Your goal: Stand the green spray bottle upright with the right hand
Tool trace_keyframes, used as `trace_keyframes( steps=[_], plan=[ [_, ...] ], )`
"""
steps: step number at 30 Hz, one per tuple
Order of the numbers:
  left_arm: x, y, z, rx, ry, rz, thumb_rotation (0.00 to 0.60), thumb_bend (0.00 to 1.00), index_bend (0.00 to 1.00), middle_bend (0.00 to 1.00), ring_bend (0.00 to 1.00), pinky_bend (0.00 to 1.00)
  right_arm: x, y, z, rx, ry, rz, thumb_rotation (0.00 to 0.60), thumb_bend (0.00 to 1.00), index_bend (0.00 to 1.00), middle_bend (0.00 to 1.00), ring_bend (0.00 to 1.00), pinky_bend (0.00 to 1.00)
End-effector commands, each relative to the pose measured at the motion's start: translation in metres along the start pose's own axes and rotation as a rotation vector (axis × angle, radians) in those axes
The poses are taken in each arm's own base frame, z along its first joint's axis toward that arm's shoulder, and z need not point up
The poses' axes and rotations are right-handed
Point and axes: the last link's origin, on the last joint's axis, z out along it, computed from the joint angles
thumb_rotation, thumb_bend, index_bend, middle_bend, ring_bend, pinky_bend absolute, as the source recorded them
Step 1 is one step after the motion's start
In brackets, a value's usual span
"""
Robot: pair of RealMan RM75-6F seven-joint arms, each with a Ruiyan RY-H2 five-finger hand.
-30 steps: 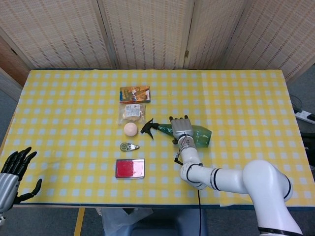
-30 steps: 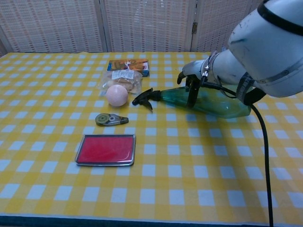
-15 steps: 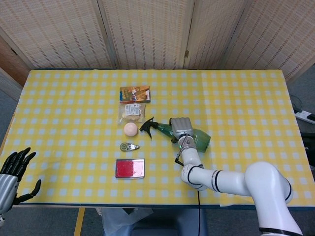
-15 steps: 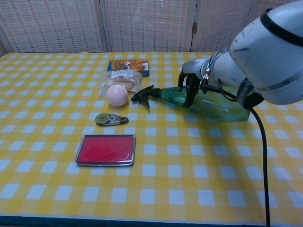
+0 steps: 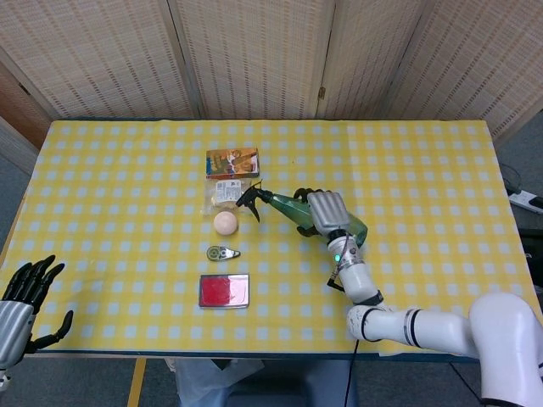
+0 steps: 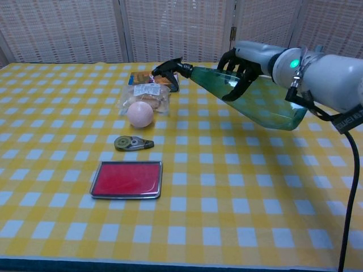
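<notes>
chest view | right hand grips green spray bottle (tilted, airborne)

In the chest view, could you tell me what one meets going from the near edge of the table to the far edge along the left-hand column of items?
red tin → correction tape dispenser → pale ball → bagged snack → printed box

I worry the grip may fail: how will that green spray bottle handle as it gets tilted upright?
The green spray bottle looks like smooth clear plastic, so it may slip in the right hand, which grips around the middle. It seems mostly empty, so probably light. Being tall and narrow, it could tip easily once stood up.
</notes>
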Motion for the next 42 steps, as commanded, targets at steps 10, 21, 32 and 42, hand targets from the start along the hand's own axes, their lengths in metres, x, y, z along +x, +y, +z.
trace_keyframes(
  steps=[10, 21, 32, 42],
  plan=[
    [-0.003, -0.001, 0.002, 0.014, -0.017, 0.01, 0.314, 0.49, 0.04, 0.01, 0.0, 0.0, -0.036, 0.103, -0.059, 0.13, 0.337, 0.54, 0.6, 0.31, 0.51, 0.6, 0.47, 0.5],
    [-0.005, -0.002, 0.005, 0.018, -0.041, 0.004, 0.313, 0.49, 0.04, 0.01, 0.0, 0.0, -0.05, 0.126, -0.084, 0.221, 0.48, 0.714, 0.6, 0.31, 0.51, 0.6, 0.47, 0.49],
    [-0.006, -0.003, 0.005, 0.019, -0.042, 0.004, 0.316, 0.48, 0.04, 0.01, 0.0, 0.0, -0.071, 0.153, -0.097, 0.172, 0.472, 0.767, 0.6, 0.31, 0.51, 0.6, 0.46, 0.49],
    [-0.006, -0.002, 0.005, 0.02, -0.041, 0.005, 0.315, 0.48, 0.04, 0.01, 0.0, 0.0, -0.075, 0.165, -0.112, 0.172, 0.478, 0.764, 0.6, 0.3, 0.46, 0.56, 0.41, 0.43]
  ],
)
